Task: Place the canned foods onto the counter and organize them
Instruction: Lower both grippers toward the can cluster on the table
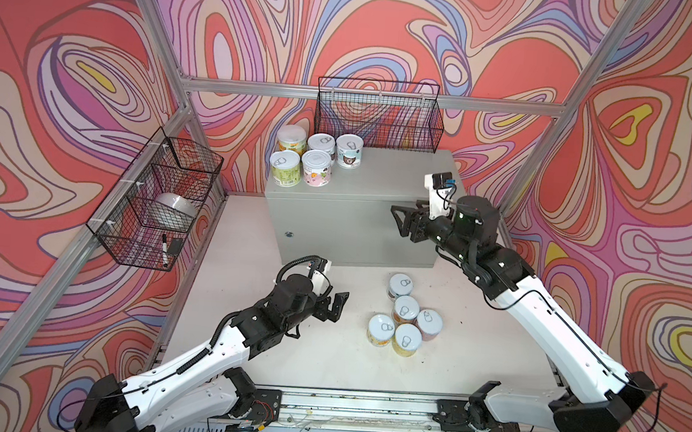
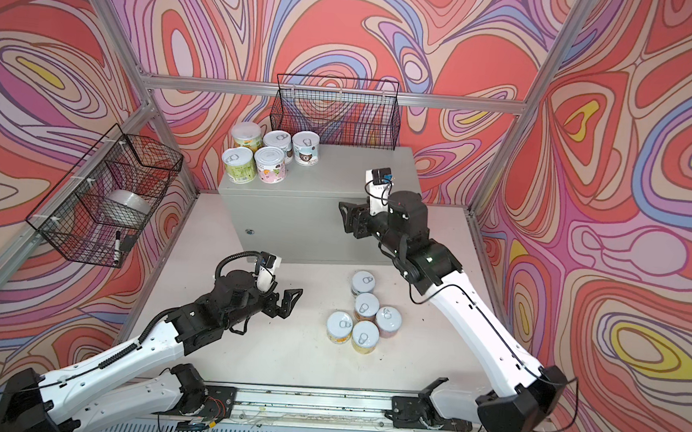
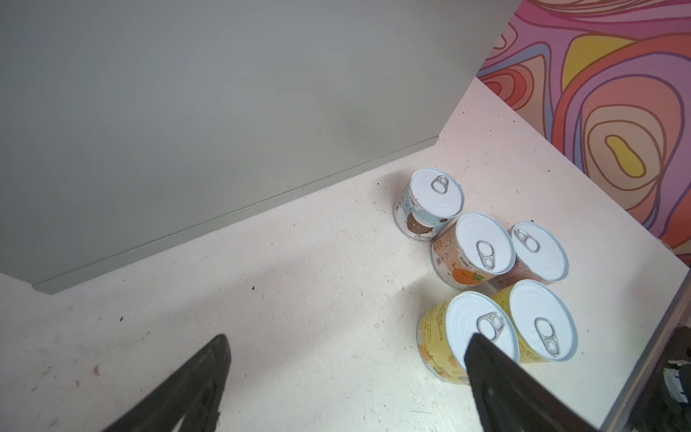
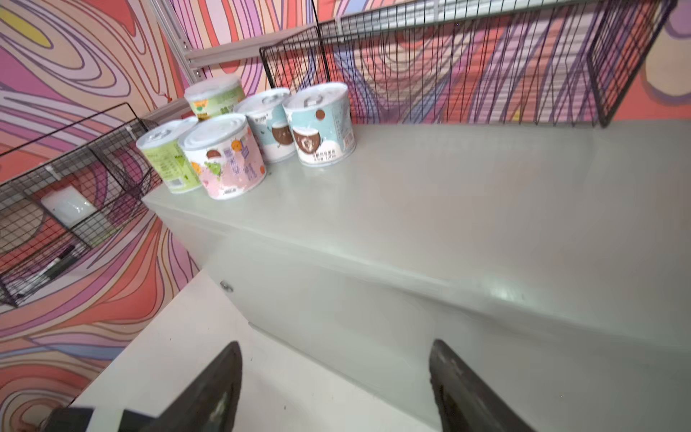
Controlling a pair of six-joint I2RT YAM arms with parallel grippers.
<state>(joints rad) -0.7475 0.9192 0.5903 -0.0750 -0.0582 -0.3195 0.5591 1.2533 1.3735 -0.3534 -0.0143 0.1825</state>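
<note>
Five canned foods (image 1: 313,156) stood grouped at the far left of the counter (image 1: 384,186); five more tins (image 1: 404,317) clustered on the table (image 1: 285,346), near right. My left gripper (image 1: 337,307), jaws wide apart and empty, hovered left of them. My right gripper (image 1: 398,221), jaws apart and empty, hung by the counter's front. I judged it best to straddle an outer tin squarely, sparing its neighbours.

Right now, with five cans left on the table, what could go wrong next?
1. The table cans stand packed together, so the open left gripper may knock neighbours when closing on one.
2. The counter cans crowd the left edge of the counter; a new can set there may push the green can off.
</note>
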